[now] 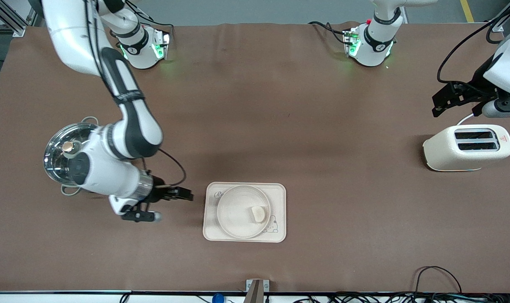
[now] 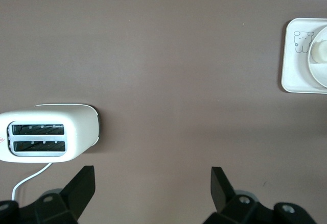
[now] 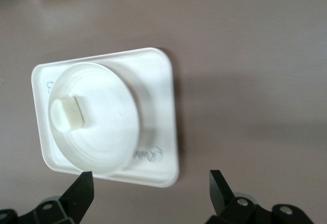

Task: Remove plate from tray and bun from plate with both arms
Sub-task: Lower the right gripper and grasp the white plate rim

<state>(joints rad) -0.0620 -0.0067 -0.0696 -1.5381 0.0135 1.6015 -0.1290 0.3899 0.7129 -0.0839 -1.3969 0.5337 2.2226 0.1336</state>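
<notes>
The rectangular cream tray [image 1: 280, 198] lies near the front-middle of the table. The round plate [image 1: 233, 210] sits on it, and the small pale bun [image 1: 257, 213] lies on the plate. My right gripper [image 1: 189, 195] is open and empty, well above the table beside the tray's edge toward the right arm's end. Its wrist view shows the tray [image 3: 158, 81], plate [image 3: 107, 127] and bun [image 3: 67, 114] just ahead of my right gripper [image 3: 150, 191]. My left gripper [image 1: 436, 105] is open and empty in the air over the table beside the toaster. Its wrist view [image 2: 152, 185] shows the tray [image 2: 294, 76], plate [image 2: 322, 73] and bun [image 2: 320, 50] far off.
A white two-slot toaster [image 1: 467, 147] stands at the left arm's end, also in the left wrist view [image 2: 48, 132]. A steel pot with a lid [image 1: 61, 153] sits under the right arm's forearm. Cables and a metal bracket [image 1: 257, 288] line the front edge.
</notes>
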